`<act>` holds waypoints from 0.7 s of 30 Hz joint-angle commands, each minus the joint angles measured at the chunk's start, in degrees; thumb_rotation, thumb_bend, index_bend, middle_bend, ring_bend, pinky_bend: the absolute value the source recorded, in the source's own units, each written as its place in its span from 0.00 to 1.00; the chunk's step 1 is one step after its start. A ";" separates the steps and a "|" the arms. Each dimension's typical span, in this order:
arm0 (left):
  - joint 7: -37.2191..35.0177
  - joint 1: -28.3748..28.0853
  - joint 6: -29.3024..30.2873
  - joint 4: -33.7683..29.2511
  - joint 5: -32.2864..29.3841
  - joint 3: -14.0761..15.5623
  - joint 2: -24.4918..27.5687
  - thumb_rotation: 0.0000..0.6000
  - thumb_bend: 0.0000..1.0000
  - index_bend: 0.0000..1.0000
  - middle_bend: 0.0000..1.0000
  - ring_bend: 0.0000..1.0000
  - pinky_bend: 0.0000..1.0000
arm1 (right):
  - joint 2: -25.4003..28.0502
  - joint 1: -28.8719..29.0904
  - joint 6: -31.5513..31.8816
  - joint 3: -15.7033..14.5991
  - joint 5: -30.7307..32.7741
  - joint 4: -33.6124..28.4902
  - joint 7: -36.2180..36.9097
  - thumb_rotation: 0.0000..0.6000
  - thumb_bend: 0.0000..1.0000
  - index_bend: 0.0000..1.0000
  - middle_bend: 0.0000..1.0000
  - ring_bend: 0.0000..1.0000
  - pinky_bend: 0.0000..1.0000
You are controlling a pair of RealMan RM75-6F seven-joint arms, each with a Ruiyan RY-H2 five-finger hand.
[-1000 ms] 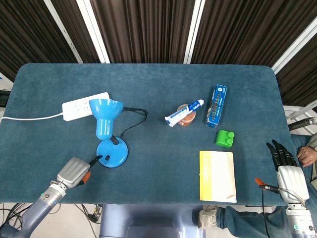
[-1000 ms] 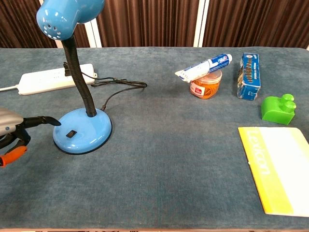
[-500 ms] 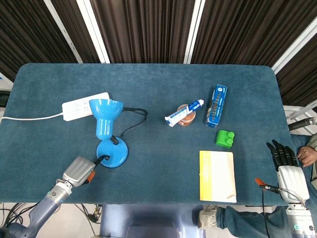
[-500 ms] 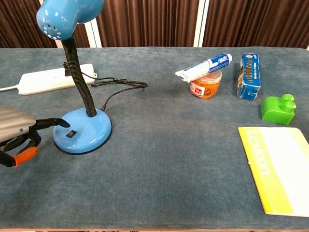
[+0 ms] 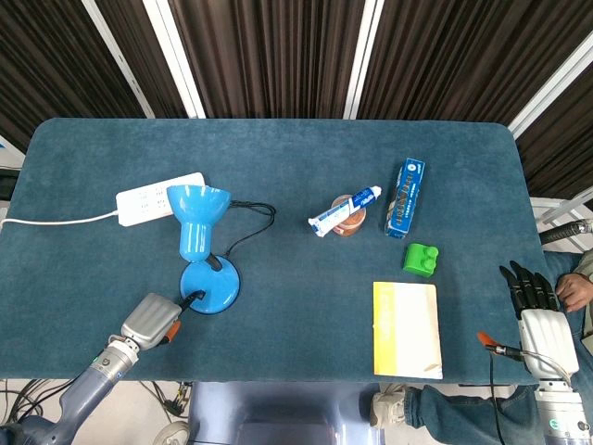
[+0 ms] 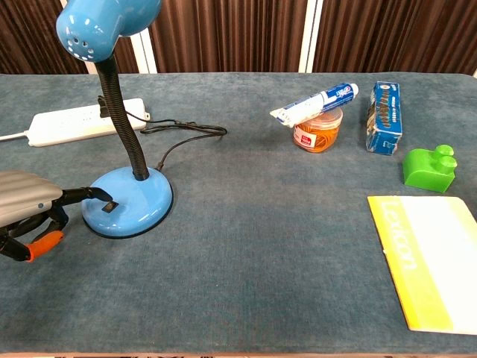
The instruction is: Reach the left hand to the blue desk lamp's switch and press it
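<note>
The blue desk lamp (image 5: 197, 222) stands left of centre on its round base (image 6: 138, 198), its shade (image 6: 104, 22) pointing up and left. A small black switch (image 6: 109, 206) sits on the near left of the base. My left hand (image 6: 26, 211) lies on the table just left of the base, with one dark finger (image 6: 91, 195) stretched out and its tip at the switch; the other fingers are curled under. The head view shows the left hand (image 5: 153, 320) in front of the base. My right hand (image 5: 536, 313) hovers at the table's right front corner, fingers straight, holding nothing.
A white power strip (image 5: 159, 197) lies behind the lamp, with the lamp's black cord (image 6: 182, 134) looping to it. Right of centre are a toothpaste tube on an orange jar (image 5: 345, 211), a blue box (image 5: 405, 197), a green block (image 5: 421, 258) and a yellow book (image 5: 406, 329).
My left hand has slid right toward the lamp base, and its outstretched fingertip has gone from the base's left edge to the switch. The right hand has stayed still.
</note>
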 commanded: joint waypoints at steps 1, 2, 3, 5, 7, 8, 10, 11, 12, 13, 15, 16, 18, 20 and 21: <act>0.26 -0.08 -0.01 0.08 -0.25 0.22 -0.12 1.00 0.59 0.08 0.67 0.73 0.77 | -0.07 -0.02 -0.04 0.08 0.23 -0.05 -0.04 1.00 0.10 0.00 0.02 0.04 0.00; 0.40 -0.11 0.02 0.11 -0.32 0.30 -0.16 1.00 0.59 0.08 0.67 0.73 0.77 | -0.07 -0.03 -0.04 0.10 0.31 -0.09 -0.04 1.00 0.10 0.00 0.02 0.04 0.00; 0.51 -0.15 0.06 0.13 -0.37 0.36 -0.20 1.00 0.59 0.08 0.67 0.73 0.77 | -0.09 -0.04 -0.01 0.14 0.37 -0.11 -0.08 1.00 0.10 0.00 0.02 0.04 0.00; 0.57 -0.22 0.18 0.05 -0.49 0.43 -0.26 1.00 0.59 0.08 0.67 0.73 0.77 | -0.13 -0.04 -0.01 0.17 0.42 -0.17 -0.17 1.00 0.10 0.00 0.02 0.04 0.00; 0.66 -0.35 0.18 0.02 -0.60 0.48 -0.31 1.00 0.59 0.08 0.67 0.73 0.77 | -0.15 -0.06 -0.01 0.14 0.42 -0.24 -0.25 1.00 0.10 0.00 0.02 0.04 0.00; 0.72 -0.45 0.11 0.04 -0.69 0.51 -0.35 1.00 0.59 0.08 0.67 0.73 0.77 | -0.16 -0.06 -0.02 0.15 0.44 -0.25 -0.31 1.00 0.10 0.00 0.02 0.04 0.00; 0.84 -0.69 -0.16 0.18 -1.04 0.52 -0.46 1.00 0.59 0.08 0.67 0.73 0.77 | -0.19 -0.06 -0.07 0.15 0.54 -0.29 -0.38 1.00 0.10 0.00 0.02 0.04 0.00; 0.95 -0.80 -0.27 0.27 -1.20 0.54 -0.53 1.00 0.59 0.08 0.67 0.73 0.77 | -0.20 -0.07 -0.12 0.17 0.65 -0.31 -0.40 1.00 0.10 0.00 0.02 0.04 0.00; 1.05 -0.89 -0.33 0.31 -1.34 0.56 -0.58 1.00 0.59 0.08 0.67 0.73 0.77 | -0.21 -0.07 -0.15 0.19 0.75 -0.33 -0.38 1.00 0.10 0.00 0.02 0.04 0.00; 1.12 -0.97 -0.39 0.31 -1.45 0.61 -0.60 1.00 0.59 0.08 0.67 0.73 0.77 | -0.22 -0.07 -0.16 0.23 0.84 -0.35 -0.36 1.00 0.10 0.00 0.02 0.04 0.00; 1.29 -1.08 -0.43 0.28 -1.57 0.75 -0.65 1.00 0.59 0.08 0.67 0.73 0.77 | -0.23 -0.08 -0.16 0.27 0.90 -0.38 -0.37 1.00 0.10 0.00 0.02 0.04 0.00; 1.37 -1.14 -0.47 0.24 -1.66 0.83 -0.66 1.00 0.59 0.08 0.67 0.73 0.77 | -0.24 -0.07 -0.18 0.27 0.90 -0.39 -0.40 1.00 0.10 0.00 0.02 0.04 0.00; 1.51 -1.22 -0.49 0.18 -1.83 0.96 -0.67 1.00 0.59 0.08 0.67 0.73 0.77 | -0.24 -0.06 -0.23 0.24 0.89 -0.43 -0.41 1.00 0.10 0.00 0.02 0.04 0.00; 1.57 -1.32 -0.50 0.19 -2.00 1.03 -0.73 1.00 0.59 0.08 0.67 0.73 0.77 | -0.25 -0.06 -0.23 0.24 0.88 -0.44 -0.42 1.00 0.10 0.00 0.02 0.04 0.00; 1.59 -1.37 -0.54 0.22 -2.14 1.08 -0.76 1.00 0.59 0.08 0.67 0.73 0.77 | -0.25 -0.07 -0.22 0.25 0.90 -0.44 -0.43 1.00 0.10 0.00 0.02 0.04 0.00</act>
